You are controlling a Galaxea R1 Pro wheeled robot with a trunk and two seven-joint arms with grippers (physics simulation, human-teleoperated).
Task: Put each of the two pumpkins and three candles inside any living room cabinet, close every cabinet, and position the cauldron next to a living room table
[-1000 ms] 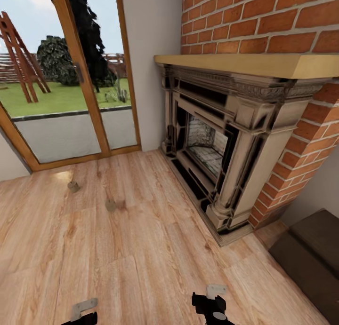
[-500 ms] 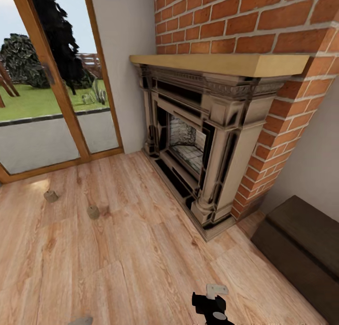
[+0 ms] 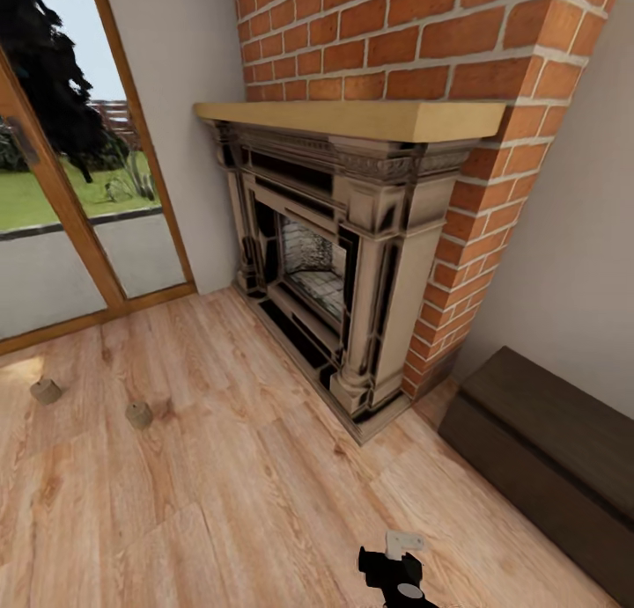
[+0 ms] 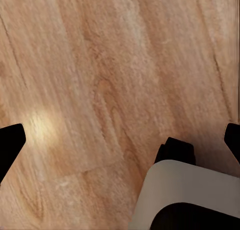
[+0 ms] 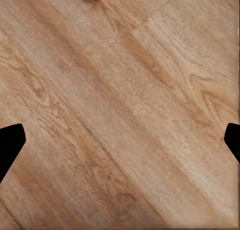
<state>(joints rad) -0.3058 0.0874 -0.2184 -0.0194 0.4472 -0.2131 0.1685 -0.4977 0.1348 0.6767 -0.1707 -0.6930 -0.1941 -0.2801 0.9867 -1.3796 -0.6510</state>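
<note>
Right pincer (image 3: 401,562) pokes into the bottom edge of the head view as a black block with a pale tab, low over the wood floor (image 3: 264,494); whether it is spread or closed cannot be told from here. Two candles (image 3: 138,414) stand upright on the floor well away from it, off to the robot's left near the glass door (image 3: 62,230); the second candle (image 3: 46,390) sits a little further left and nearer the door, apart from the first. Nothing lies on the planks between pincer and candles. A brick chimney with an ornate fireplace (image 3: 343,274) and a pale wooden mantel (image 3: 352,118) fills the middle. To the right of the hearth, against the wall, stands the low dark-brown cabinet (image 3: 546,450), its front closed, nearer the right pincer than the candles are.

From the left wrist, the left pincer (image 4: 120,140) is released: its dark fingertips (image 4: 9,142) sit at opposite edges with bare floor between them. A pale, rounded part of the robot with a black piece (image 4: 187,190) lies below it.

From the right wrist, the right pincer (image 5: 120,142) is likewise spread wide, black fingertips (image 5: 10,140) at either edge, holding nothing, with plank floor between.
</note>
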